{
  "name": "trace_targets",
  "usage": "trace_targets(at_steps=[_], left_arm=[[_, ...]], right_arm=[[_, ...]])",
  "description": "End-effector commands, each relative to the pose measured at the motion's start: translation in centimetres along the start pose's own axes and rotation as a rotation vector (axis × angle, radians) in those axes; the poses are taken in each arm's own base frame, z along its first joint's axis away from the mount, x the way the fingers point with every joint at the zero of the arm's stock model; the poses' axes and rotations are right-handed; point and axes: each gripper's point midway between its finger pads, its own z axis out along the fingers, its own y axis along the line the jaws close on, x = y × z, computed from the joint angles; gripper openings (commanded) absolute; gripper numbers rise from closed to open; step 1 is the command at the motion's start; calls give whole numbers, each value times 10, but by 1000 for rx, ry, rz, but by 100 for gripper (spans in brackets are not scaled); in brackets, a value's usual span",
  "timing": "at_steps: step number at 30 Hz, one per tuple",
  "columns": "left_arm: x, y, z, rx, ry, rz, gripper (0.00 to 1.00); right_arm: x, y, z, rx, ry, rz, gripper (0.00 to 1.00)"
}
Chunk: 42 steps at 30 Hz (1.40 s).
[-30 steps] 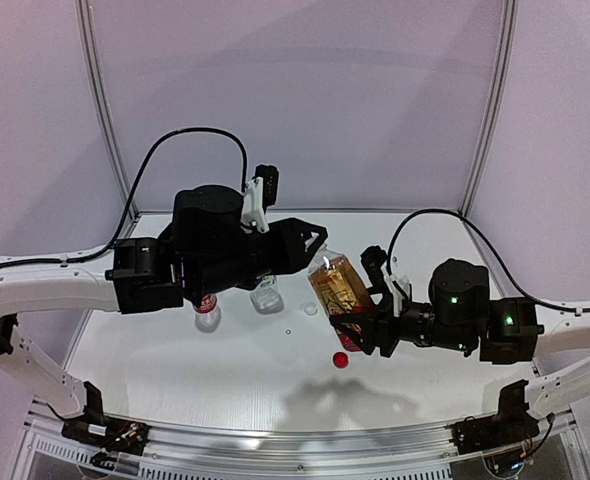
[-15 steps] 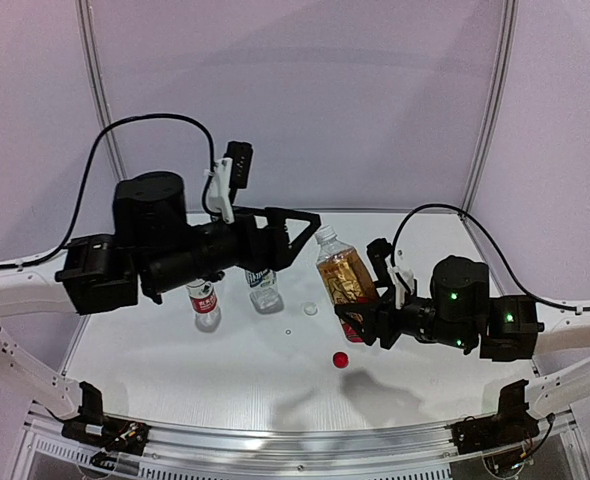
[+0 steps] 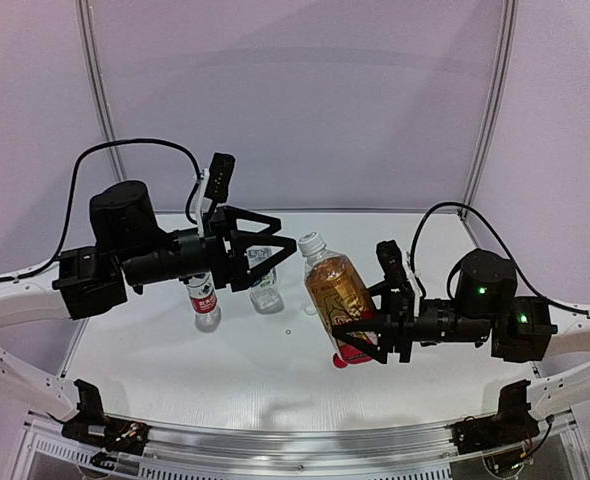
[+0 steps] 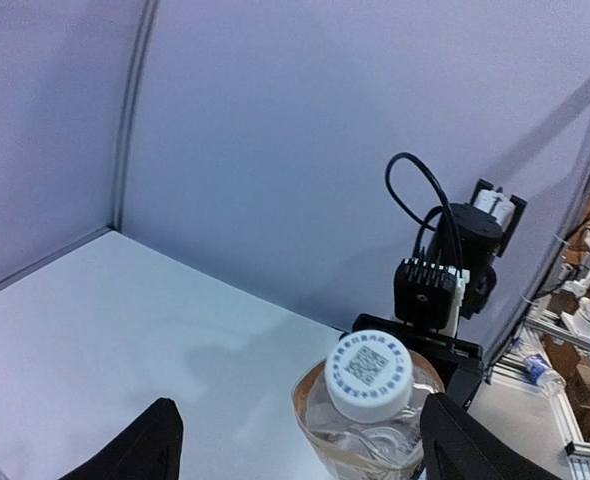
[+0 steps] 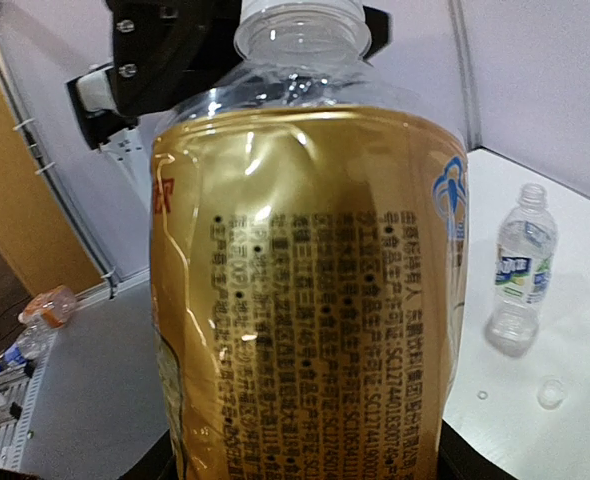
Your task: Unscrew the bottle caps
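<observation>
1. Your right gripper (image 3: 363,335) is clamped around the lower part of the amber bottle (image 3: 337,292), on its red-gold label. It holds the bottle tilted over the table (image 3: 165,370), right of centre, with the neck leaning up and toward the left arm (image 3: 125,260).
2. That bottle's cap (image 4: 372,373) is on. Your left wrist camera shows it as white, with a blue printed ring and a square code on top.
3. Your left gripper (image 3: 273,236) is spread wide and holds nothing. In the left wrist view the cap sits between the two fingers (image 4: 140,450) but beyond their tips, touching neither. From above, the tips stand just beside the cap, on its left.
4. The bottle with the red label (image 3: 206,303) stands upright on the table under the left arm, and the arm hides its top.
5. The bottle with the green-blue label (image 5: 520,268) stands upright just to the right of the red-labelled one. Its neck looks bare in the right wrist view, though it is small there and you should not lean on that.
6. A small pale cap (image 5: 550,392) lies on the table near that bottle's foot, with a tiny ring (image 5: 482,395) beside it.
7. A red cap (image 3: 340,361) lies on the table right at the base of the held bottle — from above, the bottle half covers it.
</observation>
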Motion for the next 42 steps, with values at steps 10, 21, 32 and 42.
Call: trace_targets(at_steps=[10, 21, 32, 42], left_arm=[[-9, -47, 22, 336, -12, 4, 67], [-17, -49, 22, 338, -27, 0, 50], [-17, -51, 21, 343, -23, -7, 33], [0, -38, 30, 279, 29, -41, 7]], right_arm=[[-1, 35, -6, -205, 4, -20, 0], [3, 33, -2, -195, 21, -16, 0], [3, 32, -2, -191, 22, -19, 0], [2, 27, -2, -160, 17, -21, 0]])
